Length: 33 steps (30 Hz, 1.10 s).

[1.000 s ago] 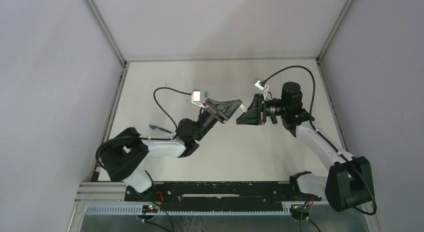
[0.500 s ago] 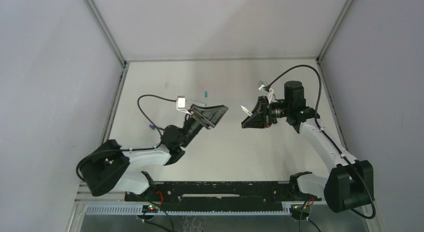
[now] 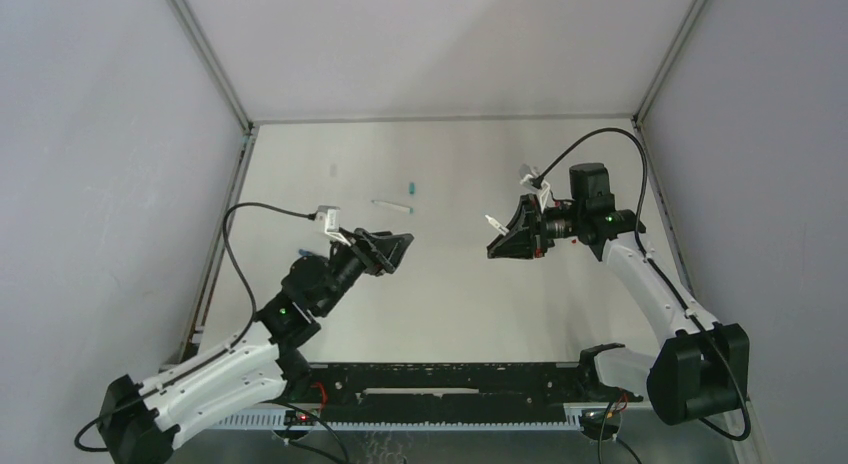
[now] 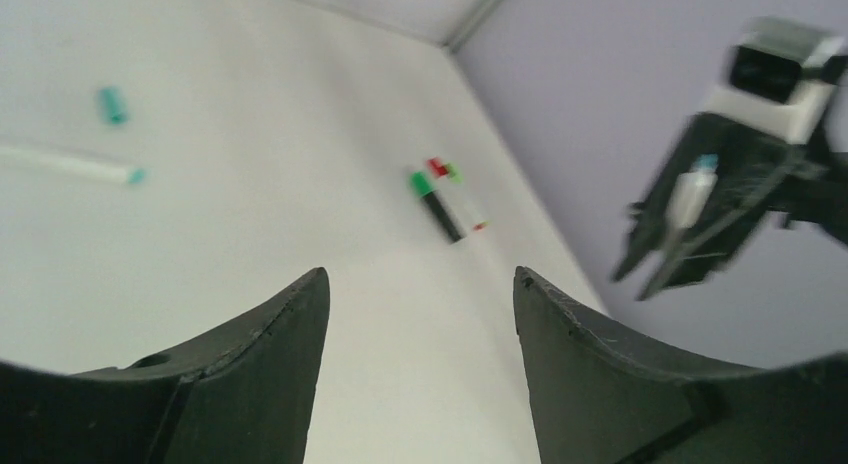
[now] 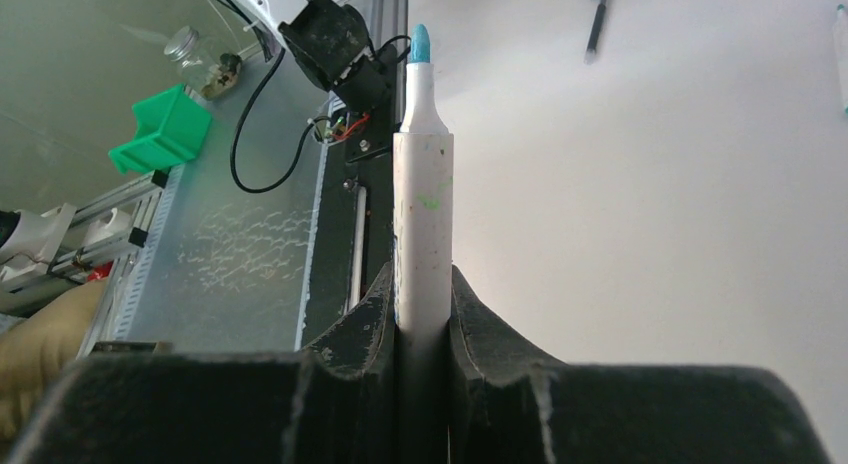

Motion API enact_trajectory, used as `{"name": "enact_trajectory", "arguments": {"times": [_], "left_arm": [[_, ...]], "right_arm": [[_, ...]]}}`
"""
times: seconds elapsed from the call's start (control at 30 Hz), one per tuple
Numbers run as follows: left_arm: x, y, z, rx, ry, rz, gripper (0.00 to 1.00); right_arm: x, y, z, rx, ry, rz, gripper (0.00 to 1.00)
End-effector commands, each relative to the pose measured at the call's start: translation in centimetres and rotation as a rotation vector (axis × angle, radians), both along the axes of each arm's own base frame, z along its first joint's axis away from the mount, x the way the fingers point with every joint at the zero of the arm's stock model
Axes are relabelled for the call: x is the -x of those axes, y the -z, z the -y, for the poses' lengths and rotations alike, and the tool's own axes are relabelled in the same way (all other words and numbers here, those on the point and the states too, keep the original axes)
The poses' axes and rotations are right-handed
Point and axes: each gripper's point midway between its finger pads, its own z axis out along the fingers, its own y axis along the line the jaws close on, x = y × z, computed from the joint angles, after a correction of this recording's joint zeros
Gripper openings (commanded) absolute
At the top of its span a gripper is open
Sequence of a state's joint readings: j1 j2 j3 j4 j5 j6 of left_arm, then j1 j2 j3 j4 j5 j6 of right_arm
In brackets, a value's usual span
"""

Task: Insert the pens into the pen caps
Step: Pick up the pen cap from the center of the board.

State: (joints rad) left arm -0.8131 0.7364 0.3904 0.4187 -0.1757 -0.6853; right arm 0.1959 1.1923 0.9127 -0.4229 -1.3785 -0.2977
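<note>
Pale bench (image 3: 450, 294), grey walls. Since a second ago: left tool (image 3: 388, 248) drawn back near-left, jaws parted wide, empty, well apart from teal-tipped white pen (image 3: 392, 204) and teal cap (image 3: 412, 186) lying beyond. Right tool (image 3: 503, 236) clamped on blue-tipped white pen (image 5: 422, 214), raised above bench.

The flat white counter (image 3: 450, 294) looks matt and smooth, with no visible grain. The left end effector (image 4: 420, 274) has dull black plastic fingers (image 4: 255, 374), faintly scuffed along the edges. The right end effector (image 5: 421, 284) is the same matt black plastic, speckled with pale dust. The slim white pen with a teal tip (image 5: 422, 214) has a smooth plastic barrel smudged with green. The bright green bin (image 5: 160, 132) looks like glossy plastic.
</note>
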Motion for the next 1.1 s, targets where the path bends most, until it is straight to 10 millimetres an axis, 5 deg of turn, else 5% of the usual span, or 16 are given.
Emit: {"name": "enact_trajectory", "arguments": {"times": [0.0,0.23,0.67,0.8,1.07], "left_arm": [[-0.8,4.7,-4.7,-0.231,-0.182,-0.151,0.71],[-1.8,11.4,-12.1,-0.275,-0.473,-0.449,0.61],[-3.8,15.6,-25.0,-0.217,-0.94,-0.669,0.49],[-4.6,17.1,-26.5,-0.295,-0.973,-0.792,0.36],[-7.0,19.3,-27.0,-0.436,-0.937,-0.937,0.41]], "right_arm": [[-0.4,-0.8,0.2,0.005,0.005,0.074,0.0],[-0.5,-0.7,0.3,0.012,0.012,0.079,0.0],[-0.5,-1.0,0.5,0.009,0.021,0.089,0.0],[-0.5,-1.1,0.6,0.007,0.02,0.09,0.0],[-0.5,-1.1,0.6,0.005,0.02,0.086,0.0]]}}
